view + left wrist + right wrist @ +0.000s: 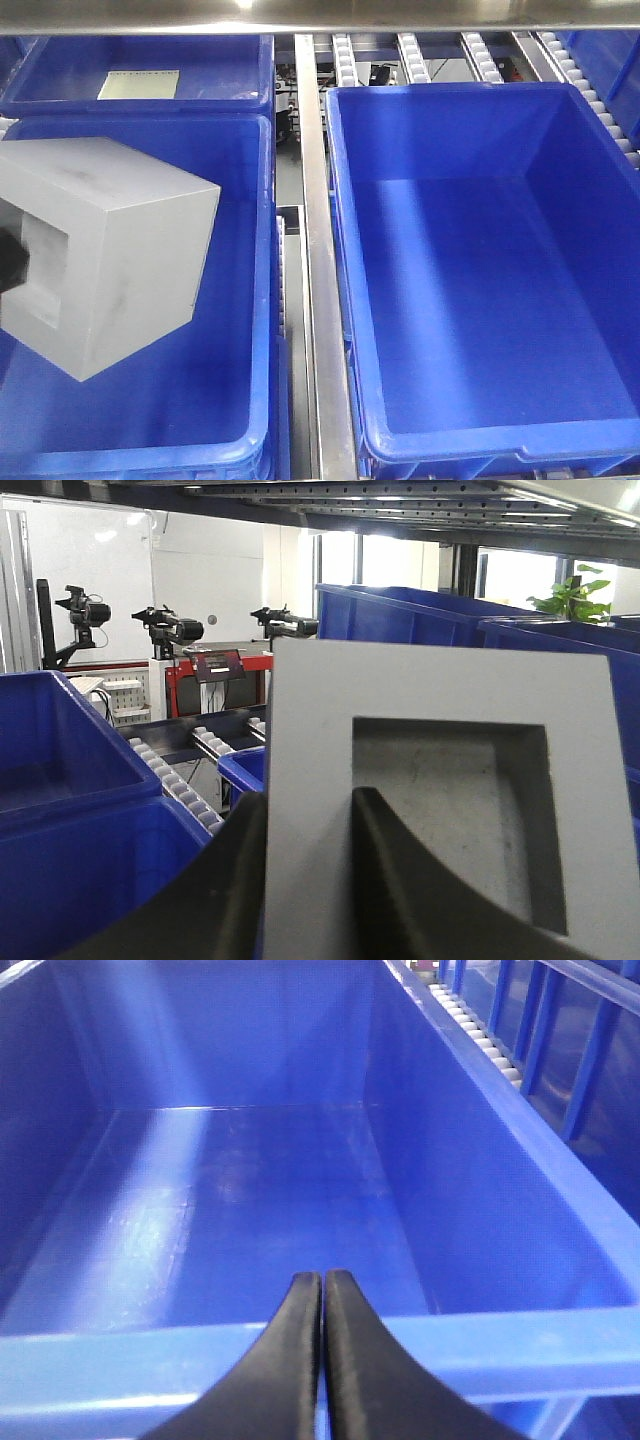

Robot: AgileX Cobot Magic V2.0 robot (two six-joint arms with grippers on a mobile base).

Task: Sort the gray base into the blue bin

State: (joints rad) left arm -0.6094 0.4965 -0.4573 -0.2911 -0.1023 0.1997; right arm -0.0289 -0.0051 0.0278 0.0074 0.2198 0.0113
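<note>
The gray base (110,250) is a matte gray block with a square recess, held in the air over the left blue bin (240,300). My left gripper (312,810) is shut on the base (440,730): one finger sits inside the recess, the other outside the left wall. In the front view only a dark bit of that gripper shows at the left edge. My right gripper (322,1282) is shut and empty, just above the near rim of the right blue bin (480,1335), whose floor is bare. That bin also shows in the front view (350,300).
A metal rail (318,250) runs between the two bins. A third blue bin (230,75) at the back left holds a pale sheet (138,84). Roller tracks (410,55) lie behind the right bin. More blue bins (60,780) and camera stands (165,630) show in the left wrist view.
</note>
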